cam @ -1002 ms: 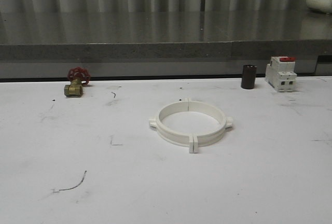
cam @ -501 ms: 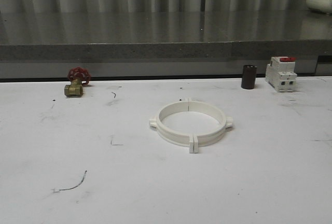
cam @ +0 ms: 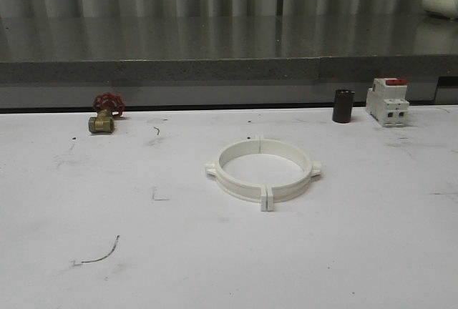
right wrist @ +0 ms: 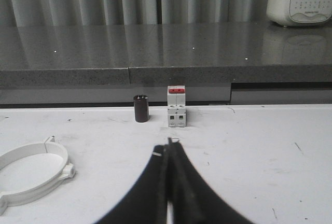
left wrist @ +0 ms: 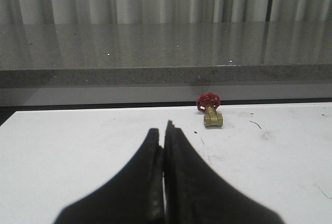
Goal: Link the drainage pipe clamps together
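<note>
White drainage pipe clamps [cam: 262, 170] (joined) lie flat.

no visible change across the front views

the drainage pipe clamps [cam: 262, 170] lie as a closed ring at the same spot on the table [cam: 358, 252] as a second ago
</note>
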